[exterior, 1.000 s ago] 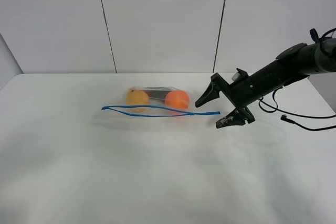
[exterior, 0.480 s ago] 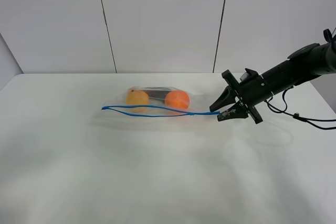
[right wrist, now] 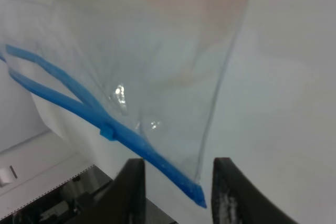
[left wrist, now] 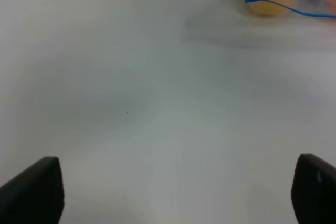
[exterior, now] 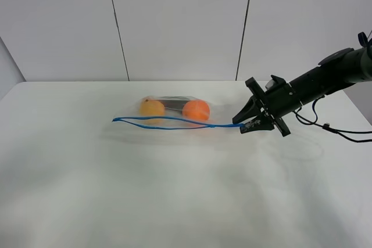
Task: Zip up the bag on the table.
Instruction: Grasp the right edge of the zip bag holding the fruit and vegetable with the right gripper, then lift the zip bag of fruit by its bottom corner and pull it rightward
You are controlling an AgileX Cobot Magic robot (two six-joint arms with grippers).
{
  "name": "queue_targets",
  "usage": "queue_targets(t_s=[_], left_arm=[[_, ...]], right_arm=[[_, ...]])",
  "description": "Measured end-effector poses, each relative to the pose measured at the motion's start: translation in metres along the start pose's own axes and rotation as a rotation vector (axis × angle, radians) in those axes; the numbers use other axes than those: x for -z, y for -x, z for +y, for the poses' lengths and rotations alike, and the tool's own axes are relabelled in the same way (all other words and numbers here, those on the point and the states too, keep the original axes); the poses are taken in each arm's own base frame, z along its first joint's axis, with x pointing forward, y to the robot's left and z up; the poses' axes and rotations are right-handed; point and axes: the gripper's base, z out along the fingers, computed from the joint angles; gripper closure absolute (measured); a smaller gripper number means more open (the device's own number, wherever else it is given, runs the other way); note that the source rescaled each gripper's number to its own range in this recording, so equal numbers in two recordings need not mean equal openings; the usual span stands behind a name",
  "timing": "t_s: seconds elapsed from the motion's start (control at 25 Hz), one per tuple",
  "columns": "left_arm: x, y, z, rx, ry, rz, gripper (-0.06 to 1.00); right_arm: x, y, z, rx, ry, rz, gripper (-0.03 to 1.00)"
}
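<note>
Here, bag [exterior: 172, 112] on the table [exterior: 174, 196], far centre, blue zip strip [exterior: 224, 124] gaping; right gripper [exterior: 239, 125] unclenched, straddling the strip's right end; left gripper [left wrist: 173, 192] spread wide over the table.

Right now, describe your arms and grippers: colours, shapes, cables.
The right arm is a black tube with thin black cables trailing off it. The right gripper is black, with two tapering fingers. No markings are readable. Of the left gripper, only two black finger ends show.
</note>
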Motion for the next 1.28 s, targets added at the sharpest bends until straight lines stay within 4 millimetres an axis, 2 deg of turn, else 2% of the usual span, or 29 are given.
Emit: queue_targets(t_s=[0.16, 0.28, 1.0, 1.28], left_arm=[[0.0000, 0.0000, 0.0000, 0.000, 0.000, 0.000, -0.06], [0.0000, 0.0000, 0.0000, 0.000, 0.000, 0.000, -0.06], [0.0000, 0.0000, 0.0000, 0.000, 0.000, 0.000, -0.06], [0.0000, 0.0000, 0.0000, 0.000, 0.000, 0.000, -0.06]], right_arm=[[0.0000, 0.0008, -0.0003, 0.000, -0.003, -0.009, 0.74], [0.0000, 0.0017, -0.0007, 0.000, -0.007, -0.019, 0.78], [0.0001, 0.0036, 0.0001, 0.004, 0.001, -0.040, 0.80], [0.0001, 0.0049, -0.0003, 0.011, -0.003, -0.053, 0.66]])
